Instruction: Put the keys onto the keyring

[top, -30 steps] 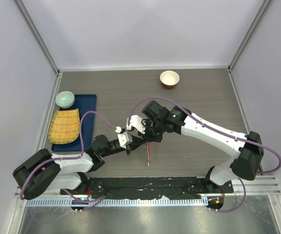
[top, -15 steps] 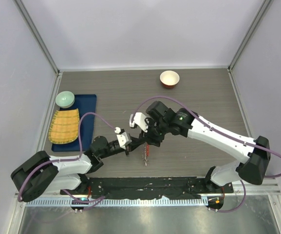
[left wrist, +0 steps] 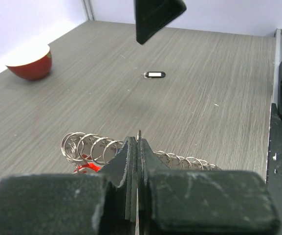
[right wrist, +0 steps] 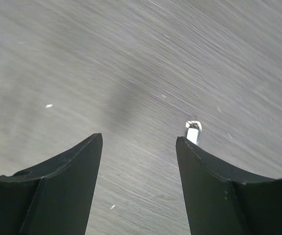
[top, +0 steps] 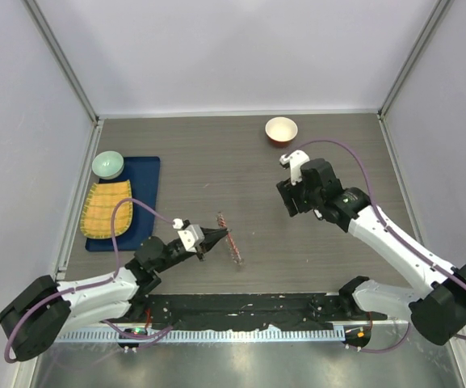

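Reaching in from the lower left of the overhead view, the left gripper [top: 211, 238] meets the keyring [top: 234, 249], a thin red and silver chain slanting across the middle of the table [top: 216, 153]. The right gripper [top: 289, 202] hangs well apart to the right, fingers pointing down and left. A red bowl [top: 281, 129] sits near the far edge. A blue tray [top: 144, 174] on the left carries a green bowl [top: 108, 165] and a yellow mat [top: 107, 208].

From the left wrist, the jaws are clenched tight with a thin sliver of metal pinched at their tips. The keyring's coil of silver rings, with a red bit under it, lies just behind the tips. A black-and-white oval key [left wrist: 155, 74] lies alone farther out on the table, and a dark finger of the other gripper hangs above it.

From the right wrist, the jaws stand released and wide apart, holding nothing. The oval key lies on the table just past the tip of one finger.
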Controlling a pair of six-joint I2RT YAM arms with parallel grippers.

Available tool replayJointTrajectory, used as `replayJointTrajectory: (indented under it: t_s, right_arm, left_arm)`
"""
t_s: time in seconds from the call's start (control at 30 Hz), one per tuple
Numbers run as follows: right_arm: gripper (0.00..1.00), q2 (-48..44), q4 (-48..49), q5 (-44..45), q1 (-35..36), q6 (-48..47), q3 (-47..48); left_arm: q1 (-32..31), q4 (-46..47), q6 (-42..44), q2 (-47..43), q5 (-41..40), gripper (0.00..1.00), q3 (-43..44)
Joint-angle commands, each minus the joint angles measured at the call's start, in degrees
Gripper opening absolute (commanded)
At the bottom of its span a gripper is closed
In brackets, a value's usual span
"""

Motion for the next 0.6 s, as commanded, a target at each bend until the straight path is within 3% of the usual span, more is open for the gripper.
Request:
replayJointTrajectory:
  t_s: [0.0, 0.3, 0.57]
  right_arm:
    - [0.68, -1.1, 9.9, 9.6, -5.6, 5.1, -6.4]
    - [0.59, 8.8, 16.5, 6.6, -16.5, 6.0, -10.1]
    - [0.46, 18.2, 18.6, 5.8, -16.8, 3.1, -8.0]
  left_arm:
    - [-0.1, -2.5, 3.4, -4.4, -3.5, 0.0, 0.5]
    - [-0.1, -8.3, 5.2, -7.3, -7.1, 0.0, 1.1]
    - [-0.1, -9.6, 4.9, -8.6, -7.9, 0.0, 1.3]
